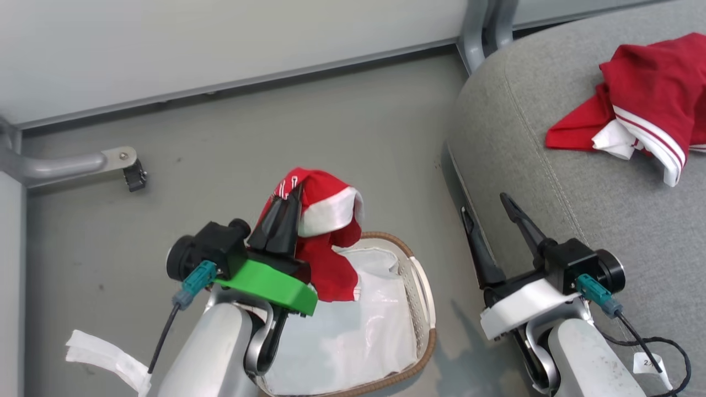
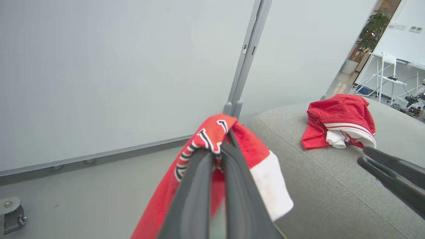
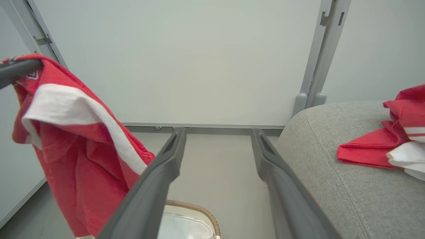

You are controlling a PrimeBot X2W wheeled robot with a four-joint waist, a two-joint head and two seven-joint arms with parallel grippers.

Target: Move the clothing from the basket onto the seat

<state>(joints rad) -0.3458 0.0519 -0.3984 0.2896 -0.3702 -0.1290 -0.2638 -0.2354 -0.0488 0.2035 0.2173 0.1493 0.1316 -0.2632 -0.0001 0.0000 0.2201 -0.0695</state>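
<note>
My left gripper [image 1: 291, 193] is shut on a red garment [image 1: 325, 231] with white lettering and a white hem, holding it up above the basket [image 1: 422, 300]. In the left wrist view the fingers pinch the lettered fold [image 2: 212, 137]. In the right wrist view the same garment [image 3: 76, 146] hangs at the left. A second red garment [image 1: 651, 99] with white stripes lies crumpled on the grey seat [image 1: 551, 165]. My right gripper [image 1: 485, 203] stands open and empty beside the seat's rounded edge.
The basket's white liner [image 1: 364, 331] lies bare inside it. A pale partition wall [image 1: 220, 44] with grey posts runs behind. A grey metal foot with a caster [image 1: 129, 165] sits on the floor at the left. A white strip [image 1: 105, 355] lies near my left arm.
</note>
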